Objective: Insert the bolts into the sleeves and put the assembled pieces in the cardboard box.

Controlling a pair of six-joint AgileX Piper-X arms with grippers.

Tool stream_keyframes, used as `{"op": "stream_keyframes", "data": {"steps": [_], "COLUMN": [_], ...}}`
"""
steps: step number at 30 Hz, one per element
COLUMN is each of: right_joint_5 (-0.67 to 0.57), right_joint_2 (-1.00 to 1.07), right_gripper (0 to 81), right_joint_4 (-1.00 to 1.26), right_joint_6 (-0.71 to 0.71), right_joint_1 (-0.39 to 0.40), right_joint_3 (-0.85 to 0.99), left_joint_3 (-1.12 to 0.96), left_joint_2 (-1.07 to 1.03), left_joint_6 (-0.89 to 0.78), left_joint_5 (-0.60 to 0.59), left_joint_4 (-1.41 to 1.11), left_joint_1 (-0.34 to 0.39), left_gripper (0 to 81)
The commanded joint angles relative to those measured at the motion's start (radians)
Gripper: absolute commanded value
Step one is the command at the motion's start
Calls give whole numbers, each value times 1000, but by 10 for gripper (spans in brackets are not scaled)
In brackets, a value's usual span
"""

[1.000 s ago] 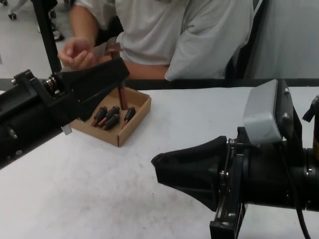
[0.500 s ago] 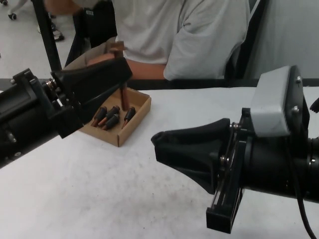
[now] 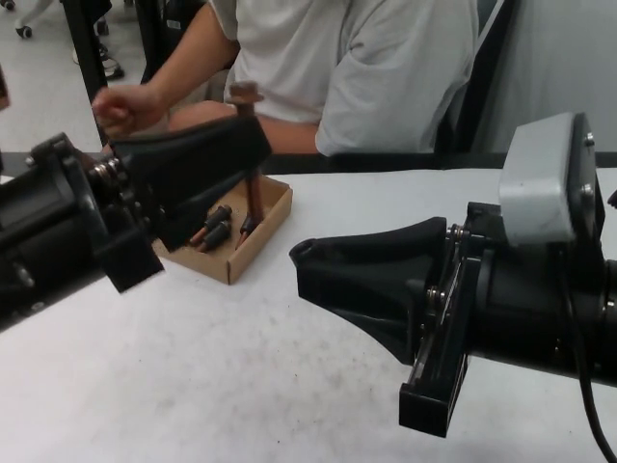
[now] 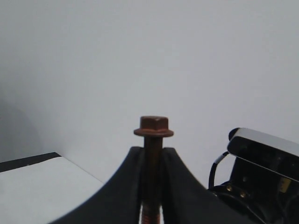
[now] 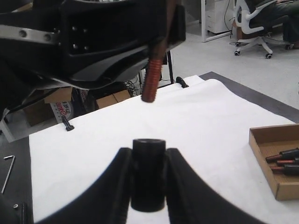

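Left gripper (image 3: 249, 149) is up over the far left of the bench (image 3: 193, 367), fingers (image 4: 117, 196) pinching a bolt (image 4: 153, 140) by the shank. The bolt stands upright with its flanged hex head on top, clear of the fingertips, and its threaded end poking out below. It sits close to the box (image 3: 253, 249); whether it's actually over it, I can't tell.

Across to the right gripper (image 5: 148, 156), nearer, out over the middle of the bench. Its fingers (image 5: 117, 186) are clamped on a black sleeve (image 5: 148, 175), one on each side. The sleeve stands upright, open mouth facing up.

In the right wrist view, the bolt's threads hang above the sleeve's mouth with a clear gap between them, no contact.

The box is open-topped cardboard on the far left of the bench. Several assembled pieces (image 3: 216, 228) lie inside, black sleeves with copper-coloured bolts sticking out, side by side on its floor.

A hex key (image 5: 5, 172) lies on the dark surface beside the white cover.
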State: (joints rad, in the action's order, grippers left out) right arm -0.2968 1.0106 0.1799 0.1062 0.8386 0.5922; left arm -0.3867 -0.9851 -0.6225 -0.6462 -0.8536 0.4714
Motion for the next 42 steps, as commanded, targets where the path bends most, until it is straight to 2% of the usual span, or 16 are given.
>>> {"op": "stream_keyframes", "data": {"steps": [1, 9, 15, 31, 42], "right_joint_5": [-9, -9, -9, -32, -32], "right_joint_2": [2, 2, 2, 2, 2], "right_gripper": [2, 2, 2, 2, 2], "right_joint_4": [38, 51, 51, 57, 67], "right_joint_6": [7, 8, 60, 77, 77], "right_joint_1": [-7, -7, -7, -7, -7], "right_joint_3": [5, 5, 5, 5, 5], "left_joint_3": [-1, -1, -1, -1, -1], "left_joint_2": [-5, -15, -14, -17, -53], "left_joint_6": [19, 47, 93, 60, 61], "left_joint_5": [-1, 23, 23, 54, 108], "left_joint_4": [-26, -26, -26, -80, -93], "left_joint_1": [23, 40, 40, 42, 137], "left_gripper": [8, 8, 8, 8, 8]}}
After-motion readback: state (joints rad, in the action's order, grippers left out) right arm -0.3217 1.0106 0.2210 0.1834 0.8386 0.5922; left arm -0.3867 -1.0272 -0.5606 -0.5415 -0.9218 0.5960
